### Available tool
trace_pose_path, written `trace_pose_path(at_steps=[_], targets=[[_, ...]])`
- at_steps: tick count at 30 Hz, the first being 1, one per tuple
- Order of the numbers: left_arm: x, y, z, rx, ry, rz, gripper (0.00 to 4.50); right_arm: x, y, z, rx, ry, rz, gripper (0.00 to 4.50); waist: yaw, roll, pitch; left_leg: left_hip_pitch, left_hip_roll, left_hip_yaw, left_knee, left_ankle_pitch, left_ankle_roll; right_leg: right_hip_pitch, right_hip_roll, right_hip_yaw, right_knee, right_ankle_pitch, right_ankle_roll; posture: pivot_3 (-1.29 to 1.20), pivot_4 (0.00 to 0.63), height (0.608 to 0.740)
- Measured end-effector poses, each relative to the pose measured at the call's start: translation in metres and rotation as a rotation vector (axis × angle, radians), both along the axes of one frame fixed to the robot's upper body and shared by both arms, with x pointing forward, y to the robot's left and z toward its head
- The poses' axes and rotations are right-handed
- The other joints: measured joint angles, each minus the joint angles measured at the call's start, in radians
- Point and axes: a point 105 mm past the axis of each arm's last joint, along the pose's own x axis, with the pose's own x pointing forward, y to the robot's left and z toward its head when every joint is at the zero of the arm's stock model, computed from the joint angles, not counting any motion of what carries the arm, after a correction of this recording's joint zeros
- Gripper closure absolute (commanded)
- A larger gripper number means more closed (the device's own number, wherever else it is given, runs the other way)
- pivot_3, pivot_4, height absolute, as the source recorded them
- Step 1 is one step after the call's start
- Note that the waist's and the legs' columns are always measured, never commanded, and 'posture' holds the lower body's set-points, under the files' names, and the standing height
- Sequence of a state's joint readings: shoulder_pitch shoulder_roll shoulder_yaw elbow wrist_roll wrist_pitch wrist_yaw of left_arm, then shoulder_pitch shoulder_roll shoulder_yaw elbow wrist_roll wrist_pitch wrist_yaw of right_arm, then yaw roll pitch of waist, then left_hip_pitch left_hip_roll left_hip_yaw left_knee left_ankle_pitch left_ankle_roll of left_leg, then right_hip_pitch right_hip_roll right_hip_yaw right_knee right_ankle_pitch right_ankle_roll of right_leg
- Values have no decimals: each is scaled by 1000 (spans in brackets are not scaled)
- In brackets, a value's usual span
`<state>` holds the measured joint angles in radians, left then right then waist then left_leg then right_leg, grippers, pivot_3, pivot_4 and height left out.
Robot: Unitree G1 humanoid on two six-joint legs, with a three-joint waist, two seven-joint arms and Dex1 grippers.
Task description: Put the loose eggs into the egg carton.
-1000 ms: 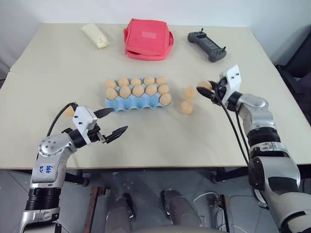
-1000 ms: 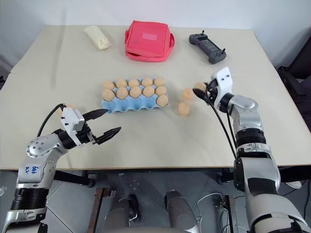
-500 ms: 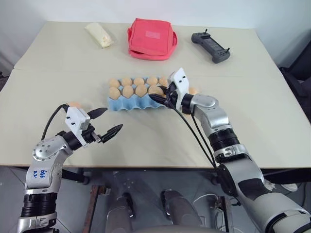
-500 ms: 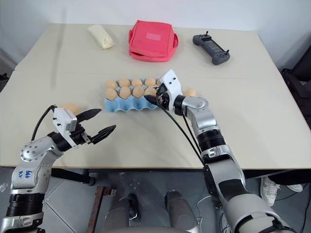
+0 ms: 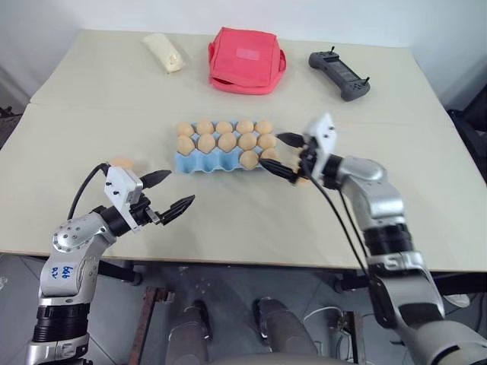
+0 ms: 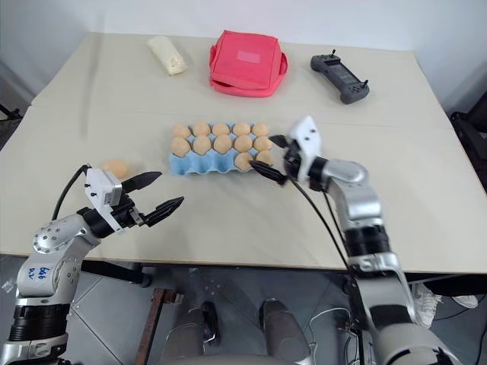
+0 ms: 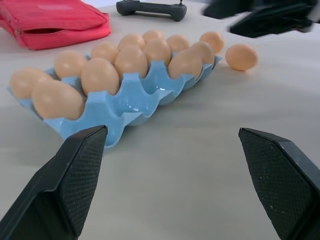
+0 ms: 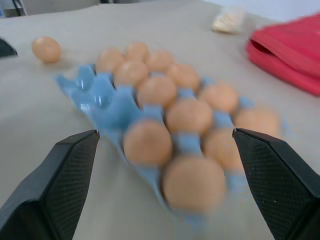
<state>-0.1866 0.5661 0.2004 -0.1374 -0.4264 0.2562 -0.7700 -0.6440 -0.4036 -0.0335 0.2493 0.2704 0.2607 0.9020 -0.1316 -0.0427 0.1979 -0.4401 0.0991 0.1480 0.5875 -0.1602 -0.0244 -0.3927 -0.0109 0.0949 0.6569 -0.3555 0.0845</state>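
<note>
1. Your right end effector (image 5: 283,153) is spread wide and holds nothing. It sits just beside the right end of the egg carton (image 5: 199,161), fingers pointing toward it.
2. Your left end effector (image 5: 172,190) is also wide and empty, hovering over the surface (image 5: 251,213) near the front edge, in front of the carton's left end and apart from it.
3. The egg carton is mid-surface. The two far rows look full of eggs; the near row has eggs (image 5: 249,159) at its right end and bare blue cups toward the left.
4. One loose egg (image 6: 116,168) lies on the surface left of the carton, just behind your left end effector.
5. Another loose egg (image 7: 241,56) lies just off the carton's right end, close to your right end effector; in the head views the gripper mostly hides it.
6. At the far side: a red bag (image 5: 246,60) in the middle, a pale yellow wrapped lump (image 5: 165,52) to its left, and a dark handheld controller (image 5: 340,74) to its right. All are well apart from the carton.
</note>
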Motion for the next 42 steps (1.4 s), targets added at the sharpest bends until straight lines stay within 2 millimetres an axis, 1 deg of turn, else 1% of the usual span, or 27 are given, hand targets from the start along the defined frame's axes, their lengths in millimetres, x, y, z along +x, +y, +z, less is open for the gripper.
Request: trace_pose_path(at_steps=[2,4,7,10,12,14,16,19,20,22,24,27,29,31,33,38,40,42], targets=[[5,-11,6,4,-16,-50,0,-14,-27,-3,13,-36,-30,25,10,0,0,1,-1,0,0,0,0,2,1,-1,-1,0,0,0,150,740],[9,-17,8,8,-17,-85,0,-25,-56,-10,23,-16,-73,25,20,0,0,1,-1,-1,1,0,0,2,0,0,-1,0,0,0,150,740],[13,-23,4,7,6,-124,0,-36,-87,-19,16,-6,-146,25,18,0,0,2,0,0,1,0,0,2,1,1,0,0,0,0,150,740],[19,-31,4,8,10,-161,0,-46,-114,-38,-35,6,-226,25,21,0,0,2,0,0,2,0,1,2,1,1,0,0,0,0,150,740],[22,-34,4,16,12,-179,0,-50,-132,-46,-40,19,-280,25,19,0,0,2,0,0,3,0,1,2,1,2,0,0,1,0,150,740],[24,-36,4,20,13,-194,0,-51,-144,-48,-48,19,-317,25,17,0,0,2,0,1,3,0,1,2,1,3,0,1,1,0,150,740],[24,-37,2,23,17,-201,0,-52,-150,-46,-58,6,-326,25,15,0,0,3,0,1,4,0,1,2,1,3,0,1,1,0,150,740],[23,-37,2,27,15,-209,0,-53,-147,-46,-65,9,-291,25,16,0,0,3,0,0,4,0,1,2,2,3,1,1,1,0,150,740],[23,-37,2,27,13,-210,0,-52,-143,-46,-62,18,-272,25,16,0,0,3,0,0,4,0,1,2,2,3,1,1,1,0,150,740],[23,-37,2,28,13,-214,0,-46,-129,-42,-50,26,-222,25,13,0,0,3,0,1,5,0,1,2,1,4,2,1,2,0,150,740],[23,-36,3,30,8,-212,0,-38,-112,-34,-31,15,-167,25,12,0,0,3,0,0,5,0,1,2,1,3,3,1,2,0,150,740],[23,-35,4,34,-9,-197,0,-19,-61,-19,-24,-1,-24,25,-3,0,0,3,0,0,6,0,2,2,1,3,4,2,2,0,150,740],[21,-34,3,36,-9,-198,0,-10,-40,-17,-29,1,26,25,-4,0,0,3,0,0,6,0,1,2,1,2,4,1,2,0,150,740],[18,-31,-1,45,3,-193,0,-1,-35,-23,-51,31,22,25,1,0,0,1,1,-1,5,1,2,2,1,0,3,1,1,0,150,740],[14,-26,-6,62,21,-184,0,8,-35,-34,-89,71,7,25,4,0,0,1,0,0,5,2,5,1,0,1,2,0,0,0,150,740],[8,-22,-10,81,21,-164,0,19,-36,-59,-131,127,-16,25,7,0,0,1,0,0,5,2,5,1,1,1,1,0,1,0,150,740],[5,-18,-9,100,10,-153,0,21,-36,-61,-129,127,-22,25,5,0,0,1,0,0,5,2,5,1,1,2,2,0,1,0,150,740],[4,-14,-10,112,7,-142,0,25,-38,-59,-131,113,-33,25,-1,0,0,2,0,0,5,2,5,2,1,2,2,0,1,0,150,740]])
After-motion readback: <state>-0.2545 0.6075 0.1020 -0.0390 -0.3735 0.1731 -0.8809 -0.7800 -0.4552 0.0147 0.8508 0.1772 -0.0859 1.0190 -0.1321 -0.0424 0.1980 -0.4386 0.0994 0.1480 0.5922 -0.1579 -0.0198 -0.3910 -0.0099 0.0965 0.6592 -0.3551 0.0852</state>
